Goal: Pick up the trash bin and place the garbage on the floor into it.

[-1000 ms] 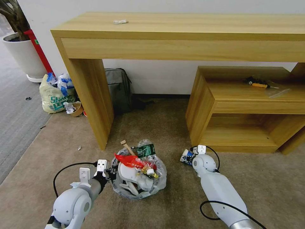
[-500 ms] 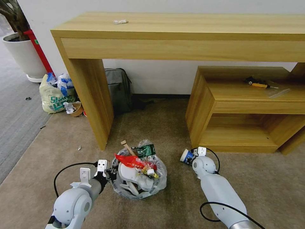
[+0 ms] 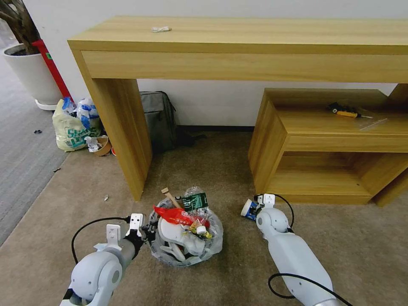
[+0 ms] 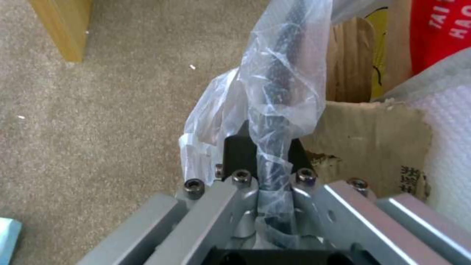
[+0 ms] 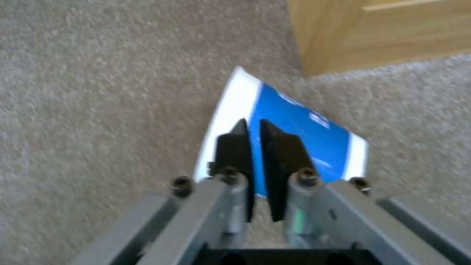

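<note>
The trash bin [image 3: 187,248] stands on the beige floor [image 3: 212,170], its crinkly liner stuffed with garbage: a red wrapper [image 3: 178,216], a green bottle [image 3: 194,199], a wooden stick [image 3: 170,196] and a white slipper [image 3: 172,233]. My left gripper [image 3: 146,231] is shut on the bin's left rim; in the left wrist view the gripper [image 4: 265,147] pinches the bagged black rim [image 4: 275,92] beside cardboard [image 4: 373,136]. My right gripper [image 3: 254,207] is nearly shut, empty, above a blue paper cup [image 3: 247,209] to the right of the bin. In the right wrist view its fingers [image 5: 255,129] hover in front of the cup.
A wooden desk leg [image 3: 123,136] rises just behind the bin. A low wooden shelf unit [image 3: 323,144] stands close behind the right gripper. A tied yellowish bag [image 3: 74,129], a brown bowl [image 3: 103,146] and a grey backpack [image 3: 159,119] sit farther back left.
The right gripper shifted slightly left and back above the blue cup, which turned so its round mouth shows. The left arm and the bin stayed still.
</note>
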Available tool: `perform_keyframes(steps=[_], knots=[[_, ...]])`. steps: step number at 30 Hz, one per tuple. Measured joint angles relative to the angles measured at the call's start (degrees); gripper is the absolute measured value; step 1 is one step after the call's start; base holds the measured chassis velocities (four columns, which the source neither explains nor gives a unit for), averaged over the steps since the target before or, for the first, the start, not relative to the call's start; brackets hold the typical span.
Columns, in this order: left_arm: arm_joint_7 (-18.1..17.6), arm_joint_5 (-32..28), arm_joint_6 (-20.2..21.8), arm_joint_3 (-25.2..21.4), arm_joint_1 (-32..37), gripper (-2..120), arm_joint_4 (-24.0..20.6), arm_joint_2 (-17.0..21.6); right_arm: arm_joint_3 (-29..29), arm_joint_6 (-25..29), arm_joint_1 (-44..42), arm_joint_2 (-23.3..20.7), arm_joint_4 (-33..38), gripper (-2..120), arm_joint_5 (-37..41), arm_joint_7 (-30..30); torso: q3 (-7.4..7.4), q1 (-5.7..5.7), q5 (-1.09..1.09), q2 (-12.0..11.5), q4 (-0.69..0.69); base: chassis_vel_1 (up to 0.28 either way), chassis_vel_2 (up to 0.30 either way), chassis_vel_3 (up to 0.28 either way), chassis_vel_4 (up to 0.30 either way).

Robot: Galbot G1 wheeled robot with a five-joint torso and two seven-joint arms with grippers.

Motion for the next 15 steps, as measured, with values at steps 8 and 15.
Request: perform_keyframes(steps=[8, 15], knots=[[0.08, 0.39, 0.0, -0.05, 0.14, 0, 0.12, -0.18, -2.69, -2.96, 5.53, 1.54, -4.95, 40, 3.66, 3.34, 0.0, 0.0, 0.01, 0.0, 0.01, 0.0, 0.0, 0.0, 0.0], [0.51, 0.82, 0.0, -0.31, 0.27, 0, 0.02, -0.34, -5.37, -4.38, 6.78, 1.4, -5.45, 67, 10.79, 8.91, 0.0, 0.0, 0.01, 0.0, 0.0, 0.0, 0.0, 0.0, 0.0]])
